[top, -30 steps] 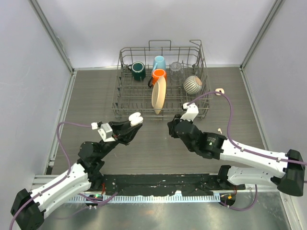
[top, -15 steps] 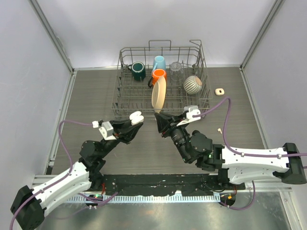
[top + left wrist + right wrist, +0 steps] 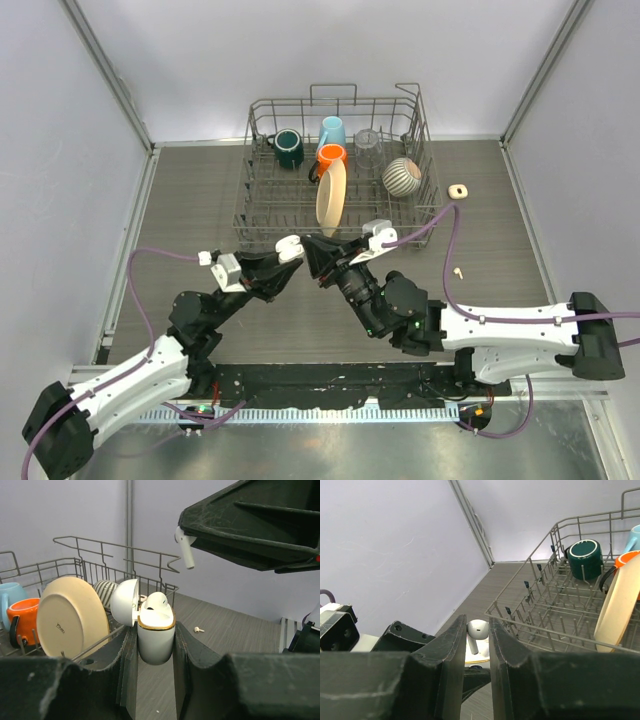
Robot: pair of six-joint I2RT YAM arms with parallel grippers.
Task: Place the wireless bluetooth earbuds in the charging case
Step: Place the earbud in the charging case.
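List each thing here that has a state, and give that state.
left gripper, shut on the charging case
right gripper, shut on the held earbud
charging case, upright, lid open
held earbud, stem down, clear of the case, not yet in
loose earbud, lying on the table

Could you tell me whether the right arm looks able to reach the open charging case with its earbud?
Probably yes: the left hand holds the charging case with its lid open, and the right hand, pinching an earbud, hovers close above it with nothing between them.
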